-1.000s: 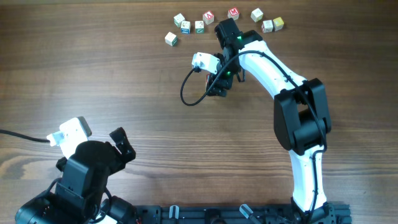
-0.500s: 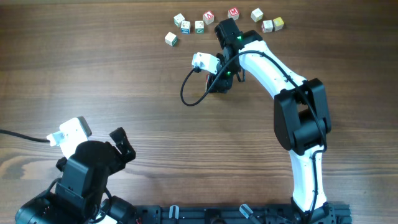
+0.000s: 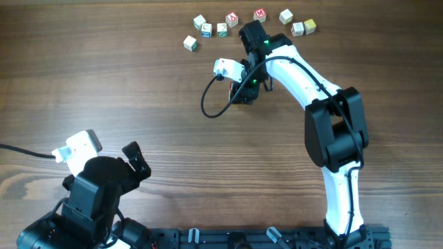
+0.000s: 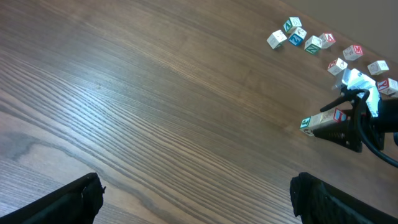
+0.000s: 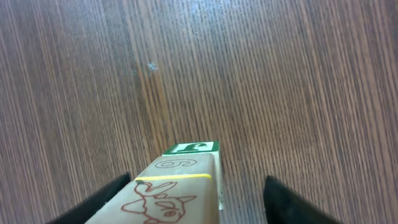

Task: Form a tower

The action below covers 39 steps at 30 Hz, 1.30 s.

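Note:
The tower (image 5: 180, 193) runs up from the bottom edge of the right wrist view. It shows a pale face with a red animal drawing, a face marked 6, and a green-framed cube (image 5: 189, 147) at the far end. My right gripper (image 5: 198, 178) is open around it: the left finger sits against the stack, and bare table shows before the right finger (image 5: 292, 202). In the left wrist view the tower (image 4: 323, 121) is a slanted bar sticking out of the right gripper (image 4: 348, 130). From overhead the right gripper (image 3: 242, 97) hides it. My left gripper (image 4: 196, 179) is open and holds nothing.
Several loose letter cubes (image 3: 232, 19) lie scattered at the table's far side, behind the right arm, and show in the left wrist view as loose cubes (image 4: 314, 43). A black cable (image 3: 208, 104) loops left of the right gripper. The left arm (image 3: 97, 194) sits folded at the near left.
From overhead, the right gripper's dark tip looks slightly drawn in compared with a second ago. Neither arm has otherwise moved.

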Available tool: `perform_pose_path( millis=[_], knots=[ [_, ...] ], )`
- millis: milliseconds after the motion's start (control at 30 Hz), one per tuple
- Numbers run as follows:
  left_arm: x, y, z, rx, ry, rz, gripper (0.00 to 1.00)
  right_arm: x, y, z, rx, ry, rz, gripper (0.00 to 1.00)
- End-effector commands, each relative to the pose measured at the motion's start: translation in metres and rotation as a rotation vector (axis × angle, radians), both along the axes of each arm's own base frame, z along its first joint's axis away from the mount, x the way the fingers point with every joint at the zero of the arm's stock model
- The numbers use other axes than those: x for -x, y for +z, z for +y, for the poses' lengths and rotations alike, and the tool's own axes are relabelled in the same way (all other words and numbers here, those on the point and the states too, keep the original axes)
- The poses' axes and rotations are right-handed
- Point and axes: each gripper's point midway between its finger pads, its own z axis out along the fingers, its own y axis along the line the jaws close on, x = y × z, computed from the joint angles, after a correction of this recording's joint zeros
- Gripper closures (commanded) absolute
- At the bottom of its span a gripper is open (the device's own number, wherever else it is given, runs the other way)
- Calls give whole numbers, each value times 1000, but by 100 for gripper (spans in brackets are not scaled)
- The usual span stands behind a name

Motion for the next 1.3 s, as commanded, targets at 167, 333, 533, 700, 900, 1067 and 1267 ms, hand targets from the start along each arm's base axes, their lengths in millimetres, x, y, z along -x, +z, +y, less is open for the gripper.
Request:
perform_pose_path(
  millis=[167,333,533,700,900,1067,1267],
  knots=[
    [0,-1,0,-11,-14,3,0,2,-4,-6,39,0,17,7],
    [0,-1,0,-11,-14,3,0,0,-4,-5,37,3,8,7],
    [0,-1,0,-11,-14,3,0,-4,-8,-5,33,-1,0,7],
    [0,-1,0,-11,-14,3,0,-5,-12,-5,32,-1,0,8],
    [0,-1,0,-11,-14,3,0,-6,-16,-4,31,-3,-1,9],
    [0,-1,0,-11,-14,3,0,-7,-21,-3,33,-3,4,9],
    [0,-1,0,-11,-14,3,0,-9,-22,-2,30,-4,-3,14]
  ],
)
